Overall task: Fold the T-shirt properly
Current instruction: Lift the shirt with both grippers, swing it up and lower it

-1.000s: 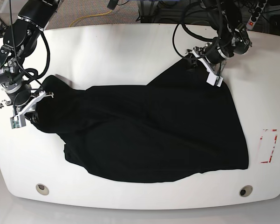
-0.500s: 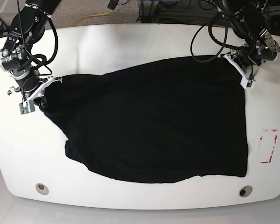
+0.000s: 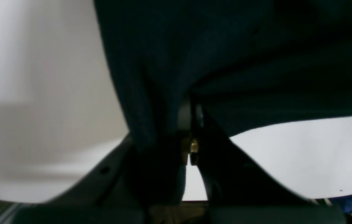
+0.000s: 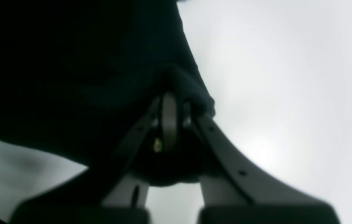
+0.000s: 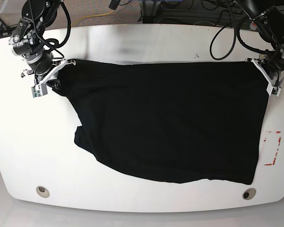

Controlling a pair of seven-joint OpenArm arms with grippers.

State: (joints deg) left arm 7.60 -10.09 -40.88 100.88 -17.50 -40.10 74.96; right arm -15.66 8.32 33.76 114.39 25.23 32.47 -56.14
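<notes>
Black T-shirt (image 5: 170, 127) stretches lengthwise across the tabletop (image 5: 132, 42), its far corners clamped by both arms' jaws.

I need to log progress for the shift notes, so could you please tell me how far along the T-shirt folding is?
Early stage. Done: the T-shirt lies spread open on the white table, its top edge stretched straight. In hand: the left gripper and right gripper each have their jaws shut on an upper corner. Left: no fold is visible yet, and the lower left edge looks uneven.
</notes>
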